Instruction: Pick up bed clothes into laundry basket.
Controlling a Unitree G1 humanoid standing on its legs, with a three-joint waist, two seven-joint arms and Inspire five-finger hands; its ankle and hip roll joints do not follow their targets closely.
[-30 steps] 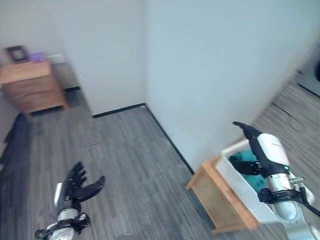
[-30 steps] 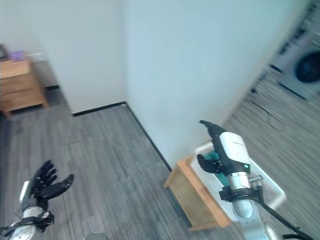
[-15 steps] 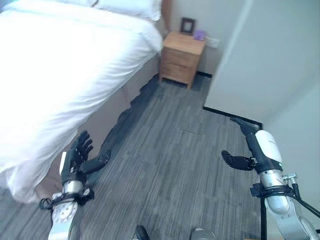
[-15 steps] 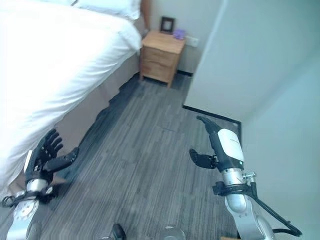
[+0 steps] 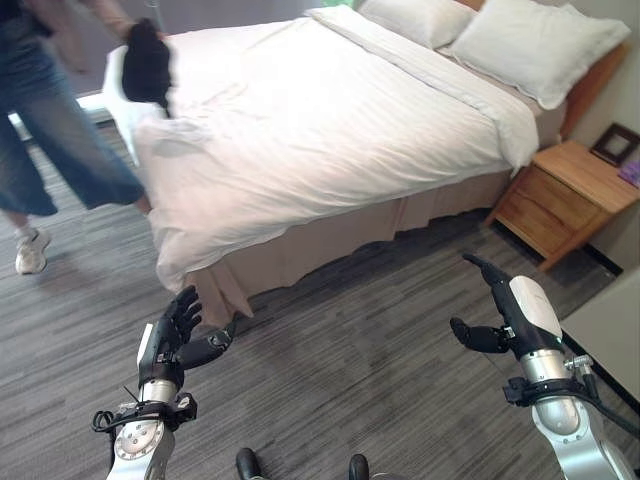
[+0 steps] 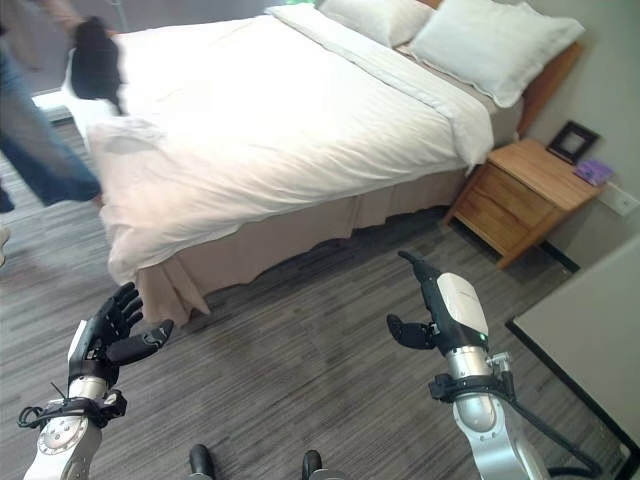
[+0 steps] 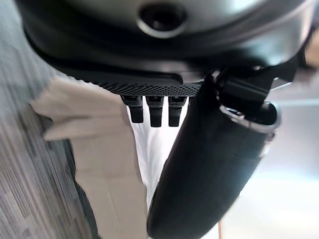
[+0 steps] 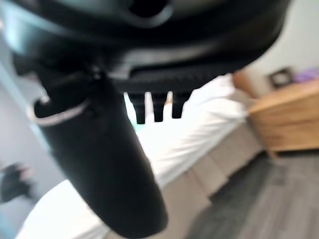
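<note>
While both arms are raised over the grey wood-grain floor [image 5: 380, 360], neither hand holds anything. The left hand [image 5: 172, 335] sits low at the robot's left, near the corner of the bed [image 5: 330, 130], its fingers straight and fanned apart with the thumb out to the side; the left wrist view shows the fingertips [image 7: 155, 110] in a straight row pointing toward the beige bed skirt [image 5: 340, 240]. The right hand [image 5: 505, 310] is lifted at the robot's right, over the floor between the bed and the wooden nightstand [image 5: 565, 195]. Its fingers are extended and relaxed, the thumb set apart from them, and the right wrist view shows the fingertips [image 8: 157, 106] in a row aimed at the side of the bed.

The bed clothes remain on the bed: a white duvet [image 5: 300, 110] covers the mattress and hangs over its near corner, and two white pillows [image 5: 530, 40] lie at the head against a wooden headboard [image 5: 588, 85]. A small dark picture frame [image 5: 612, 145] stands on the nightstand.

At the far corner of the bed, to the robot's left, a person in blue jeans [image 5: 50, 130] stands beside the mattress. Near that corner a dark piece of clothing [image 5: 147, 62] is lifted above the duvet; whether it touches the covers cannot be told. It lies well apart from both hands.
</note>
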